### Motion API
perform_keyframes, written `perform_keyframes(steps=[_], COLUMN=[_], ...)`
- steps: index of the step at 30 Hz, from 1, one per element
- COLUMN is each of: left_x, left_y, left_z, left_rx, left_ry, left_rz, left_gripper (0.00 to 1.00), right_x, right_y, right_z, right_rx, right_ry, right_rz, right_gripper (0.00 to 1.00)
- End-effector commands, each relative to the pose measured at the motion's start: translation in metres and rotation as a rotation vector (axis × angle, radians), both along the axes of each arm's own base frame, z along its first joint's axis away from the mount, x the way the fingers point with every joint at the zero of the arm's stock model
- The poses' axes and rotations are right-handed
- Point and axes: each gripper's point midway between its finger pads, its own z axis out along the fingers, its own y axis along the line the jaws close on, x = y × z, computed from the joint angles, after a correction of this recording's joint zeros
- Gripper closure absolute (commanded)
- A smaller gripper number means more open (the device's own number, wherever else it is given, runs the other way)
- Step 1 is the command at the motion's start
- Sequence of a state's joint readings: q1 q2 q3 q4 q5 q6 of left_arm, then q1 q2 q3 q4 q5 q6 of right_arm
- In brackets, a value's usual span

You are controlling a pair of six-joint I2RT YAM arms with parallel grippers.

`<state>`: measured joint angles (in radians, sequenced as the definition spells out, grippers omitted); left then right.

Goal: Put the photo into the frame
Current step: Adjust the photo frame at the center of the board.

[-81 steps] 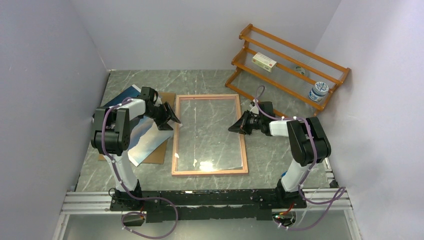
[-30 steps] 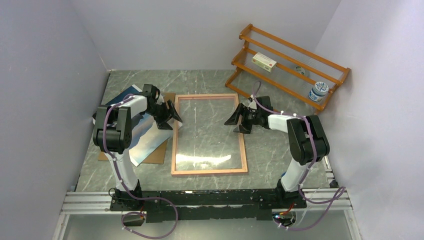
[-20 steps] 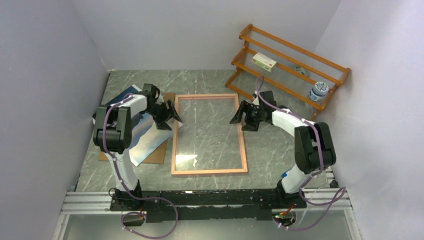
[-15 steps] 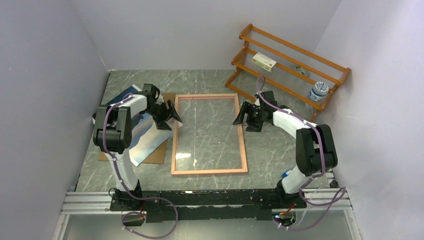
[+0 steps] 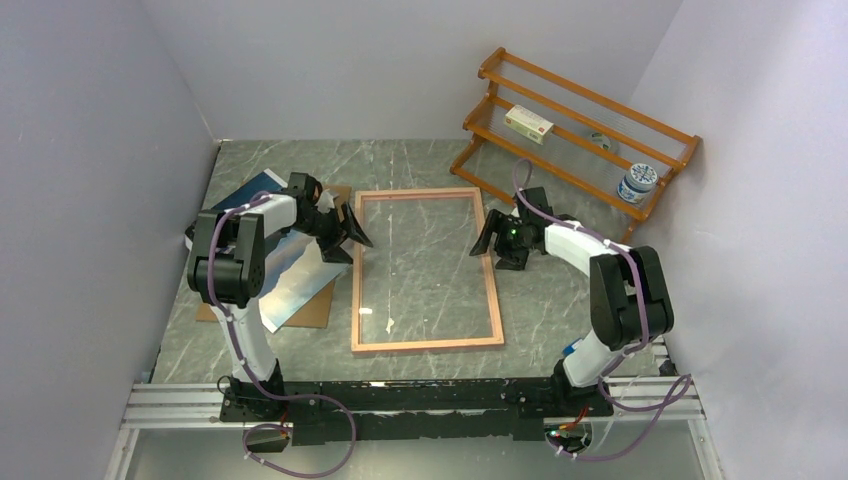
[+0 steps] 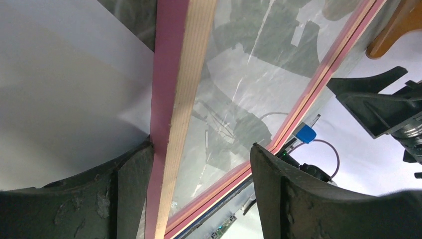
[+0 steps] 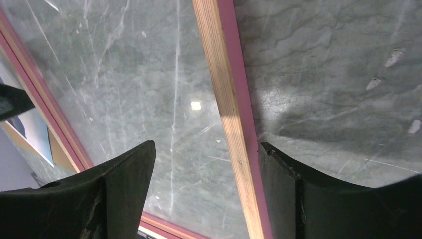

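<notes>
Marble table [image 5: 420,165], frame [image 5: 428,345] flat at centre. Left gripper [image 5: 352,232] spread wide astride its left rail, right gripper [image 5: 492,240] spread astride the right rail. Photo [image 5: 295,285] lies left, under the left arm.

From above I see the frame [image 5: 428,344] lying flat on the grey marble table [image 5: 420,160]. My left gripper [image 5: 352,232] is at its left rail, near the middle, and my right gripper [image 5: 497,243] is at the right rail, both with jaws spread. The photo [image 5: 295,280] lies to the left on a brown board [image 5: 322,302], partly under the left arm.
</notes>
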<state>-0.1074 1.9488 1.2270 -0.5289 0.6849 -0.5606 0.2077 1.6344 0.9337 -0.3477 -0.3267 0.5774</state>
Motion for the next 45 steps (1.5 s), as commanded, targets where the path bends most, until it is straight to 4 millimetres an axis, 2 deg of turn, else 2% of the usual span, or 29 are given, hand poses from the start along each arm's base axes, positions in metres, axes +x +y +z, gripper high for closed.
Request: perform_keyframes(steps=[1, 4, 8, 12, 15, 17, 18, 22, 27, 31, 33, 36, 39, 45], left_x=[-0.007, -0.010, -0.013, -0.016, -0.015, -0.013, -0.013, -0.012, -0.014, -0.020, -0.025, -0.029, -0.026, -0.010], left_y=[-0.027, -0.027, -0.017, -0.010, -0.002, -0.006, -0.010, -0.004, -0.026, -0.052, -0.057, -0.045, -0.023, 0.022], left_z=[0.016, 0.014, 0.019, 0.031, 0.032, 0.031, 0.029, 0.004, -0.001, 0.011, 0.014, 0.007, 0.007, 0.051], left_rx=[-0.098, -0.064, 0.007, 0.051, 0.107, 0.082, 0.060, 0.134, 0.069, -0.062, -0.097, -0.014, 0.124, 0.299], left_ry=[-0.044, -0.047, -0.086, -0.155, -0.157, -0.153, -0.141, -0.075, -0.070, -0.124, -0.144, -0.141, -0.145, -0.268], left_rz=[-0.084, -0.096, -0.109, -0.153, -0.126, -0.112, -0.107, -0.048, -0.083, -0.158, -0.173, -0.169, -0.125, 0.012], left_gripper=[0.25, 0.25, 0.23, 0.22, 0.22, 0.23, 0.24, 0.27, 0.31, 0.36, 0.38, 0.38, 0.35, 0.31], right_x=[0.011, 0.013, 0.016, 0.017, 0.017, 0.017, 0.018, 0.016, 0.013, 0.013, 0.014, 0.017, 0.019, 0.020], right_y=[-0.010, -0.010, -0.002, 0.028, 0.058, 0.078, 0.085, 0.105, 0.110, 0.115, 0.119, 0.128, 0.145, 0.194], right_z=[0.019, 0.029, 0.044, 0.060, 0.068, 0.072, 0.073, 0.075, 0.073, 0.074, 0.075, 0.078, 0.085, 0.091], right_rx=[-0.039, -0.035, -0.017, 0.046, 0.085, 0.099, 0.104, 0.130, 0.123, 0.132, 0.142, 0.154, 0.181, 0.250], right_ry=[-0.076, -0.112, -0.165, -0.215, -0.231, -0.237, -0.238, -0.229, -0.218, -0.216, -0.214, -0.216, -0.221, -0.204], right_rz=[-0.067, -0.083, -0.083, -0.038, 0.007, 0.030, 0.033, 0.051, 0.059, 0.052, 0.055, 0.066, 0.095, 0.167], right_gripper=[0.22, 0.24, 0.25, 0.26, 0.27, 0.28, 0.28, 0.29, 0.29, 0.29, 0.29, 0.30, 0.30, 0.31])
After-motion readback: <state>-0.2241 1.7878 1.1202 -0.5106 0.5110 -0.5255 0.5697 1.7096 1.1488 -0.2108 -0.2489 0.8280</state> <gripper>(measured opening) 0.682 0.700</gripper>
